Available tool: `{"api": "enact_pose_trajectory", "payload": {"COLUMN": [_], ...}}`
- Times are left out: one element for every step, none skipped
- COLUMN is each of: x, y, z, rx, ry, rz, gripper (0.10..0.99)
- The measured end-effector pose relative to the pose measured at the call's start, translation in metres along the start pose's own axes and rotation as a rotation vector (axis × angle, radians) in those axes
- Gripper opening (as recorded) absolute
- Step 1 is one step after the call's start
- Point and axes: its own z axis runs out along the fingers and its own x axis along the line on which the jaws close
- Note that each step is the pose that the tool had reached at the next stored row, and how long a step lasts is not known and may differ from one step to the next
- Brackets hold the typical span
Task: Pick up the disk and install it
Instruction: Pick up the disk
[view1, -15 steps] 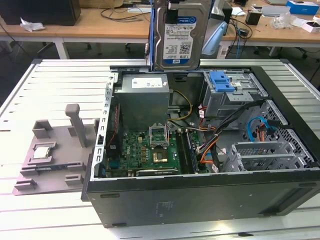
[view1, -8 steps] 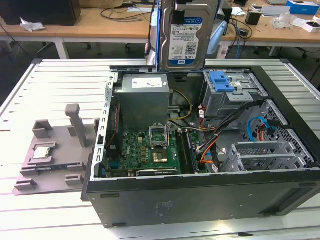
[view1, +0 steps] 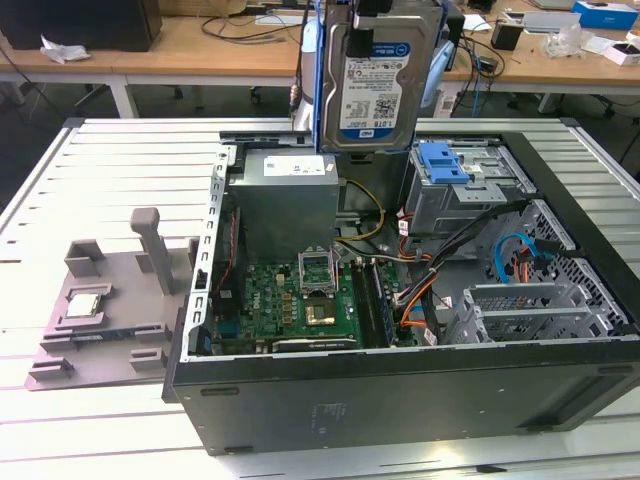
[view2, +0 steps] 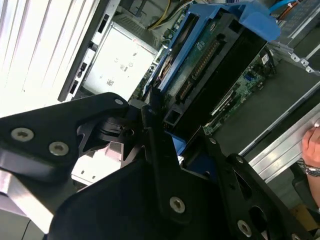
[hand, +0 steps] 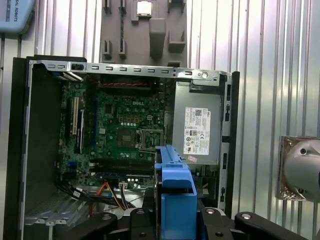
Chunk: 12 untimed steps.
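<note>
Gripper (hand: 176, 216) clamps the disk (view1: 378, 85) by its blue bracket; disk hangs upright beneath it, high above the open case (view1: 400, 400), probably to clear the cables (view1: 422, 298).

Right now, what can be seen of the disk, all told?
The disk is a silver-grey metal hard drive with a white-and-blue label, framed by a blue plastic bracket. It hangs upright, label facing the exterior view, above the open computer case, clear of it. The gripper clamps it from above; the second wrist view shows a connector row.
</note>
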Motion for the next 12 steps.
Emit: {"api": "enact_pose_trajectory", "payload": {"x": [0.0038,0.0082,0.0102,0.0120,0.0138,0.0166,0.0185,0.0202,0.0229,0.0246,0.0278,0.0308], "y": [0.0002,0.0003,0.0004,0.0005,0.0006,0.0007,0.0008,0.0008,0.0010,0.0010,0.0012,0.0013], "z": [0.0000,-0.0001,-0.0001,0.0000,-0.0001,-0.0001,-0.0001,-0.0001,-0.0001,-0.0001,-0.0001,-0.0001], "rx": [0.000,0.000,0.000,0.000,0.000,0.000,0.000,0.000,0.000,0.000,0.000,0.000], "ry": [-0.0001,0.0001,0.0001,0.0000,0.0001,0.0000,0.0000,0.0000,0.0000,0.0000,0.0000,0.0001], "rz": [0.000,0.000,0.000,0.000,0.000,0.000,0.000,0.000,0.000,0.000,0.000,0.000], "gripper": [0.369,0.369,0.369,0.369,0.369,0.369,0.369,0.369,0.369,0.369,0.369,0.369]}}
